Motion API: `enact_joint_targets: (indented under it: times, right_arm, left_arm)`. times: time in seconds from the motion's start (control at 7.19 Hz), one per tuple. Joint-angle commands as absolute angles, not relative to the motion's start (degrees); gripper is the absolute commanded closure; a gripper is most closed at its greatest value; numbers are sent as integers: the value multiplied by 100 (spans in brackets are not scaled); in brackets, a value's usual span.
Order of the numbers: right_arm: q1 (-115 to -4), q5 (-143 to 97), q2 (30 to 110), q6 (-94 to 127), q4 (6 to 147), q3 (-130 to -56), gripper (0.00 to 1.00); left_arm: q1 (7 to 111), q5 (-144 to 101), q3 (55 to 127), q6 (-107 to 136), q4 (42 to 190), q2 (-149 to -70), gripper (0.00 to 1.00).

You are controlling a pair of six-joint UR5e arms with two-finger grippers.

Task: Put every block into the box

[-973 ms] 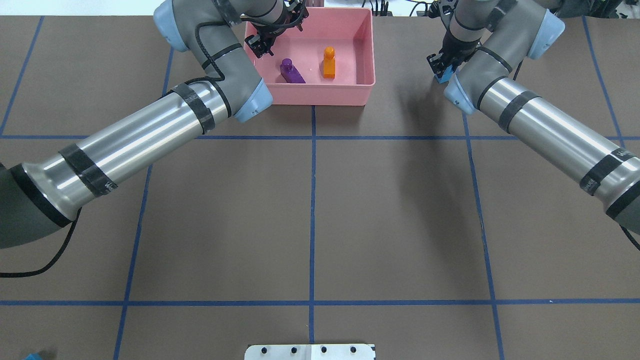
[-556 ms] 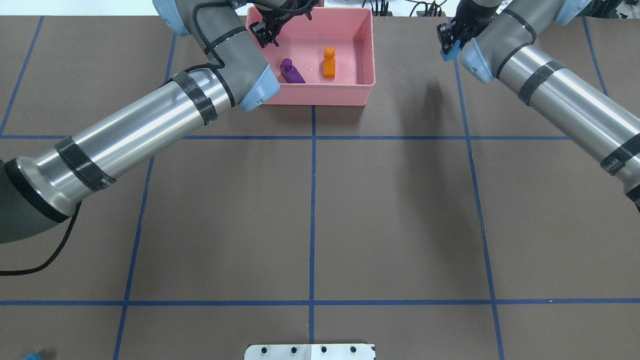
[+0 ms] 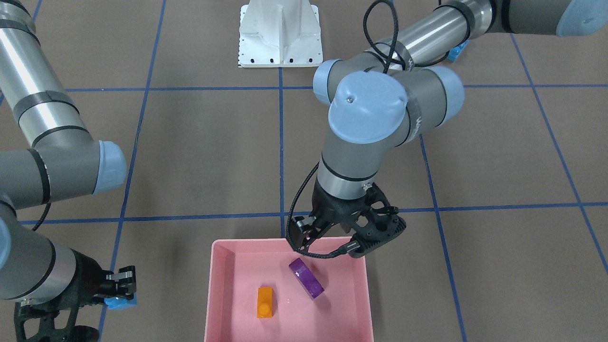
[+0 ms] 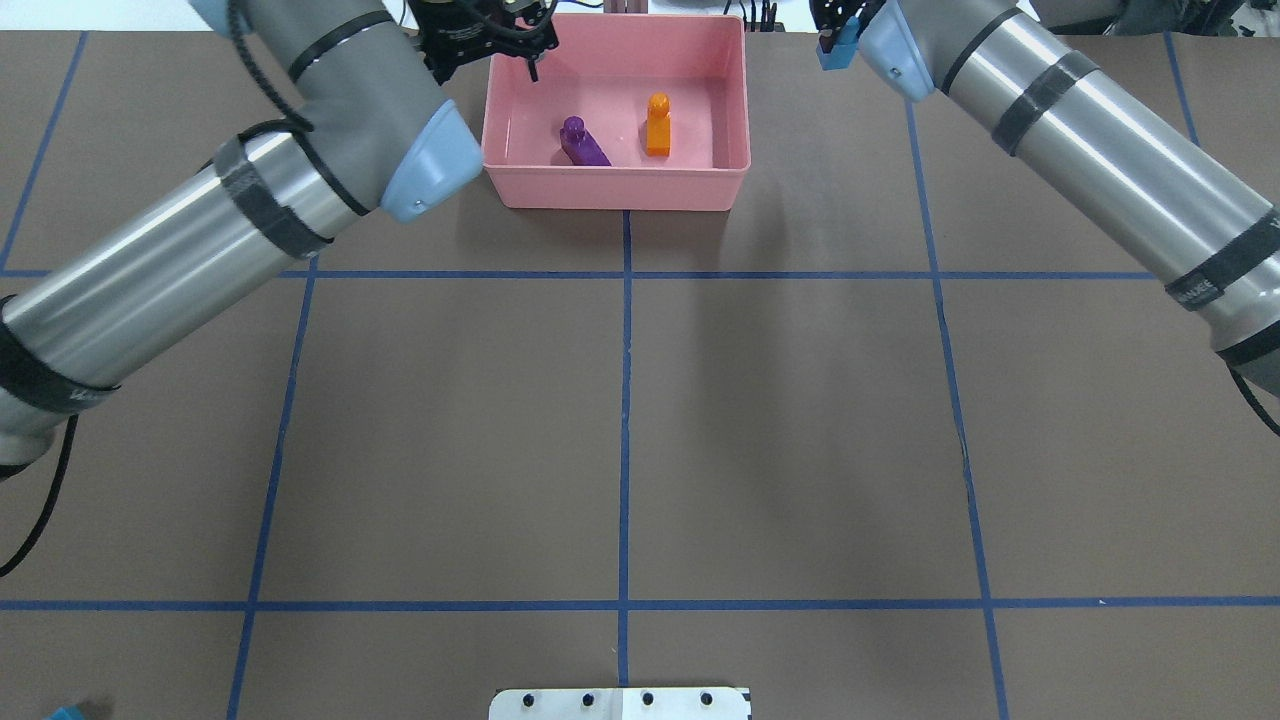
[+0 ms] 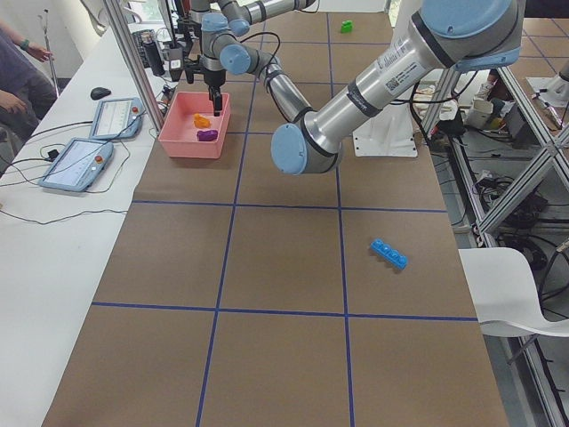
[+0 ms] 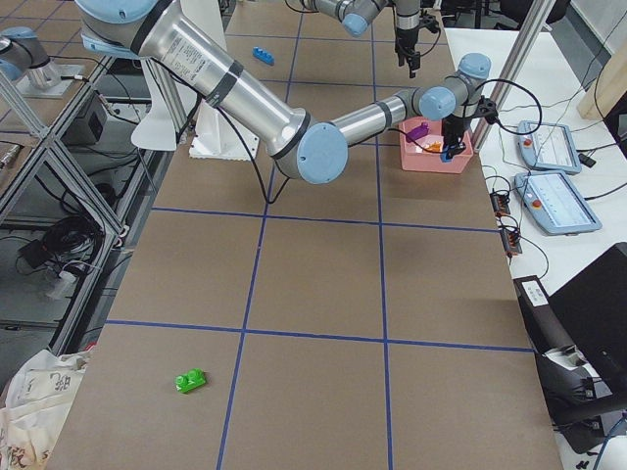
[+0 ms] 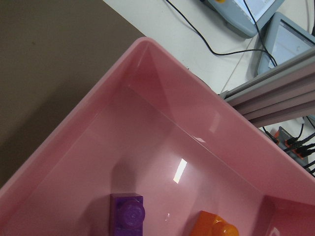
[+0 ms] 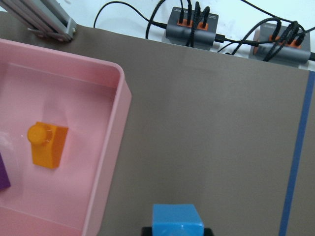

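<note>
The pink box (image 4: 620,190) stands at the table's far edge. A purple sloped block (image 4: 584,143) and an orange block (image 4: 657,125) lie inside it. My left gripper (image 3: 300,233) hangs open and empty over the box's corner on my left side, above the purple block (image 3: 306,278). To the right of the box, my right gripper (image 4: 835,35) is shut on a small blue block (image 8: 177,221), held above the table clear of the box wall (image 8: 115,162). A long blue block (image 5: 388,253) and a green block (image 6: 190,380) lie on the table far from the box.
The white robot base (image 3: 280,33) sits at the table's near edge. Beyond the box's far side are cables, power boxes (image 8: 189,24), tablets (image 5: 76,160) and a metal frame post (image 5: 133,62). A person's arm (image 5: 13,98) shows at the side bench.
My right gripper has lifted the small blue block off the table and carried it left toward the box. My left arm has pulled away from the purple block toward the box's near left corner.
</note>
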State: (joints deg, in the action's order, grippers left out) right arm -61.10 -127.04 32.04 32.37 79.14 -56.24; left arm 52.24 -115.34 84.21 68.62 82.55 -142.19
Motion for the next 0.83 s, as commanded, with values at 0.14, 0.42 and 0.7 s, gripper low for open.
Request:
enact_joint_targets:
  times: [0.14, 0.42, 0.7]
  right_arm:
    - [-5540, -11896, 2735, 4390, 6871, -5180, 100]
    - [-5091, -11156, 2576, 4929, 6216, -4792, 100]
    - [-4825, -10600, 2540, 5640, 6047, -4781, 100]
  left_arm:
    - [5326, -11540, 10823, 4848, 7875, -11609, 0]
    - [5309, -11584, 11546, 4326, 7892, -10656, 0]
    - [5204, -11671, 11942, 4316, 7893, -10206, 0]
